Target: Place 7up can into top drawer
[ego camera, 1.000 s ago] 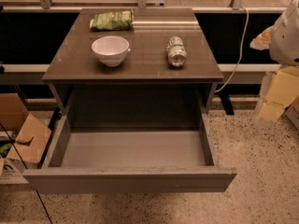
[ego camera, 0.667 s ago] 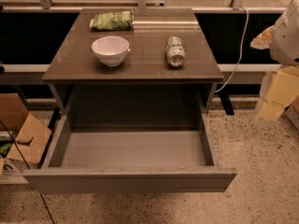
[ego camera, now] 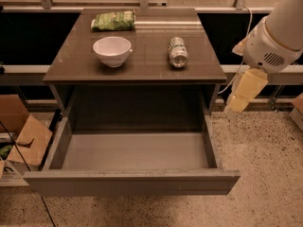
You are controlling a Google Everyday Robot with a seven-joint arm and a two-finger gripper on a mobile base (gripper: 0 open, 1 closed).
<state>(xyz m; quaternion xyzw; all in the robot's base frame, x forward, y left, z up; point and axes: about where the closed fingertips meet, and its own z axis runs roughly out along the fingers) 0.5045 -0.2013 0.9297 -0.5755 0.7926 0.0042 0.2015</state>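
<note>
The 7up can [ego camera: 178, 52] lies on its side on the dark brown table [ego camera: 142, 67], right of the white bowl [ego camera: 112, 50] and unmoved since a second ago. The green snack bag [ego camera: 113, 21] at the table's back is unmoved too. The top drawer [ego camera: 132, 181] stands pulled out under the table. The gripper [ego camera: 239, 100] hangs beside the table's right edge, nearer the table than before; it is fully open.
</note>
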